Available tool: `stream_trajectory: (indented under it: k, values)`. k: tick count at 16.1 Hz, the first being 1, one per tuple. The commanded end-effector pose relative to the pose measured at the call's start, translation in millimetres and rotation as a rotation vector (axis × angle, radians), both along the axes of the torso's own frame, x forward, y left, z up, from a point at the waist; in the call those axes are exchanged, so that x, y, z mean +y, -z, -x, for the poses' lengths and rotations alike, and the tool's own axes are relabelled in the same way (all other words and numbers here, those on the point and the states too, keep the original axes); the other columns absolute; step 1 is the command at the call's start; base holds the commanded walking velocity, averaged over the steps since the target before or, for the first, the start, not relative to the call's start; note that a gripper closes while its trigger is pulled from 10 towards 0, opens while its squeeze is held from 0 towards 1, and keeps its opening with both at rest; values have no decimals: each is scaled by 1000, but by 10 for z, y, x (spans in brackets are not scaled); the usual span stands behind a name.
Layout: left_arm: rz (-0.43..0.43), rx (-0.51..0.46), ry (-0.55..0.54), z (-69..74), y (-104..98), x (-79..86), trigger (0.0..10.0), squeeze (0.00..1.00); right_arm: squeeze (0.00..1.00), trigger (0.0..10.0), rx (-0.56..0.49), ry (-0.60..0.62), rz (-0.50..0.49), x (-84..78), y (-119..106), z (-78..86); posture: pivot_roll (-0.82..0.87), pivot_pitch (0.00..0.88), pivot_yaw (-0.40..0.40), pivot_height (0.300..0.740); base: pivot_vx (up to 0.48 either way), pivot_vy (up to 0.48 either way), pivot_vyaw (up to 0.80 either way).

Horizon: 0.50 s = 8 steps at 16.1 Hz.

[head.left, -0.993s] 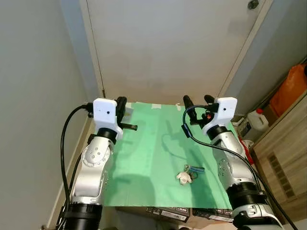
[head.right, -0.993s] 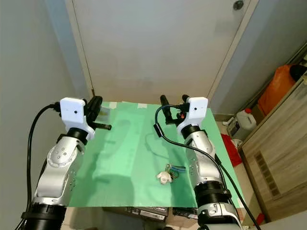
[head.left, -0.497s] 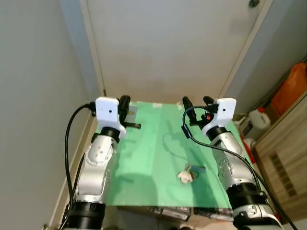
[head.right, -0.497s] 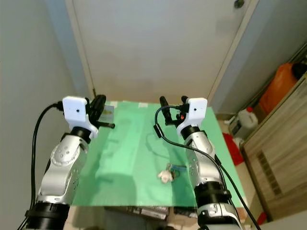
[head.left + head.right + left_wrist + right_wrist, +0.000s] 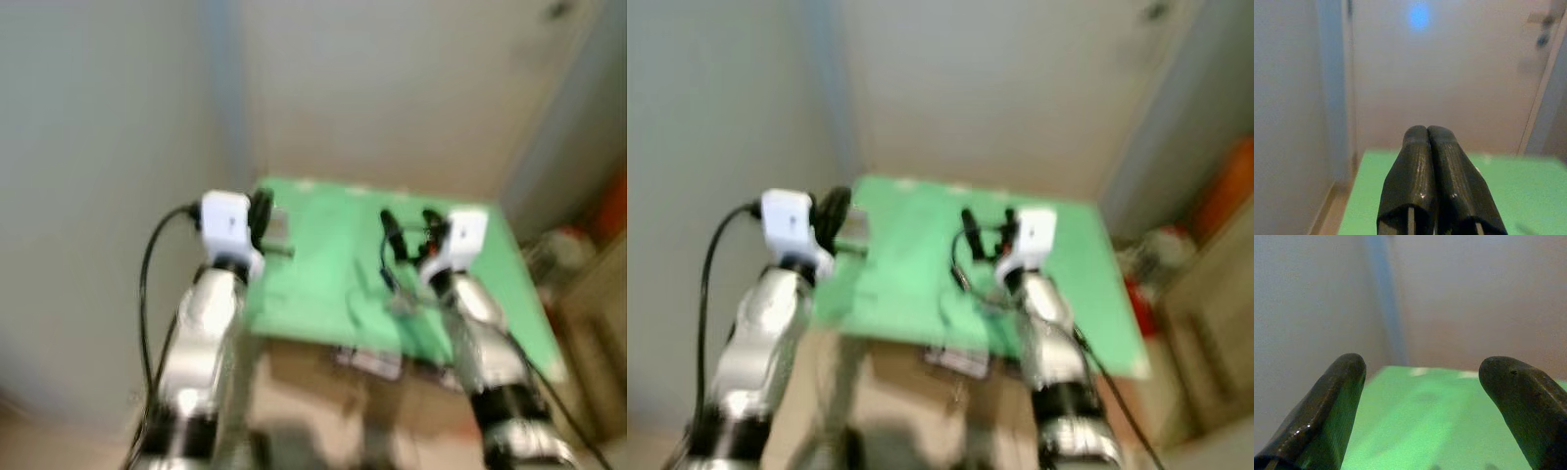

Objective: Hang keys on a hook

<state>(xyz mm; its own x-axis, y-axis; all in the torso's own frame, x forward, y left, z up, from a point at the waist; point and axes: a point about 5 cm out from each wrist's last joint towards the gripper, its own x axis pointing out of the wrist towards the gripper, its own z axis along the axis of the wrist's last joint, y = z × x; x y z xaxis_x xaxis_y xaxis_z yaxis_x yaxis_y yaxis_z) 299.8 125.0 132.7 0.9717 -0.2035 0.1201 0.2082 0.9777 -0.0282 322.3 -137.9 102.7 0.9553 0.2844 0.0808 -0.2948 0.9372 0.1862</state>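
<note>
Blurred view: keys unseen; right pincer (image 5: 1420, 396) gaped empty over green desk (image 5: 333, 245), left pincer (image 5: 1429, 142) closed empty; both moving.

We see a blurred view. Our left gripper (image 5: 835, 211) is raised over the near-left corner of a green mat (image 5: 921, 264), and our right gripper (image 5: 988, 227) is raised above the mat's middle, fingers spread apart. A pale door (image 5: 999, 88) rises beyond both grippers. To the right of the right gripper stands something orange (image 5: 1227, 186). A black cable (image 5: 710, 274) loops beside our left arm.
</note>
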Motion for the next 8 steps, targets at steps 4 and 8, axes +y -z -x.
stream_trajectory:
  k: [4,8]
  values:
    - [-3,-36,33,-68,-96,-31,0,0,0,10000,-2,1,22,-30,-12,29,34,0,-14,740,-150,0,0]
    - [-43,-26,87,-74,-46,-109,0,0,0,10000,29,18,43,-94,44,54,23,0,-1,740,0,0,-658]
